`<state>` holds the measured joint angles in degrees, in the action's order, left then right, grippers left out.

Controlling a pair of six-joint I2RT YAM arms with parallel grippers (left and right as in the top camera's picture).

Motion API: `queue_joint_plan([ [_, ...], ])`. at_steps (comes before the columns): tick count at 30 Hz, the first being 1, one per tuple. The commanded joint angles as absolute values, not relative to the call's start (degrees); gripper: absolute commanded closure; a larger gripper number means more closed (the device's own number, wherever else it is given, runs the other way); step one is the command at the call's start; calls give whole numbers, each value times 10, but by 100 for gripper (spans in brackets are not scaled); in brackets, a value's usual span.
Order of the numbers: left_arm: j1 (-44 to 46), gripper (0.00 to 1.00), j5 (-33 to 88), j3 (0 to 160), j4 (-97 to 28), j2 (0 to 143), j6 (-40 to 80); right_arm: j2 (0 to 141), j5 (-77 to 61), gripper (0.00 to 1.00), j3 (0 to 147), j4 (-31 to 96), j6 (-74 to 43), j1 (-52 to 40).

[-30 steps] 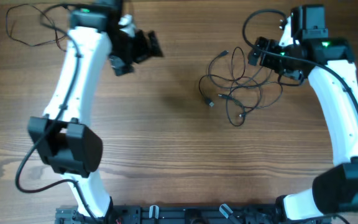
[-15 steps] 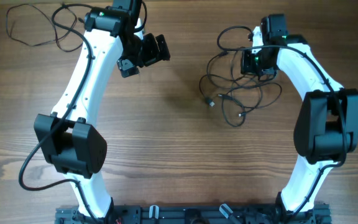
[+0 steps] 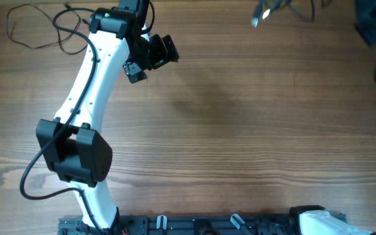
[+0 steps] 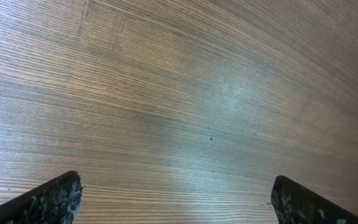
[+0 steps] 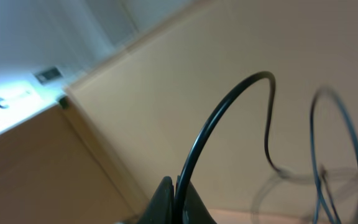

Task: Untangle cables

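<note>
Your table [image 3: 240,130] is brown wood with the grain running left to right across the frame. The middle and right of it show plain boards. Upper left: one thin black cord [image 3: 28,10] lies in a loose open loop on the wood. Top right edge: blurred cables [image 3: 258,19] with a pale plug end; you cannot tell whether they touch the surface. Bottom edge: a black rail [image 3: 175,225] runs along it. In the left wrist view you see the table [image 4: 185,93] as close-up grain with a dark speck or two.
</note>
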<state>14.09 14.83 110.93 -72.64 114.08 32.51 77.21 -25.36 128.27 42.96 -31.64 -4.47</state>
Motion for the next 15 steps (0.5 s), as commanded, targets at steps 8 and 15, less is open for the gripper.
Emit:
queue_joint_plan([
  [8, 142, 0, 150, 1106, -728, 1145, 339, 921, -489, 96, 1260, 519, -382, -44],
  [15, 142, 0, 150, 1106, -730, 1145, 339, 912, -9, 96, 1262, 676, -370, -95],
])
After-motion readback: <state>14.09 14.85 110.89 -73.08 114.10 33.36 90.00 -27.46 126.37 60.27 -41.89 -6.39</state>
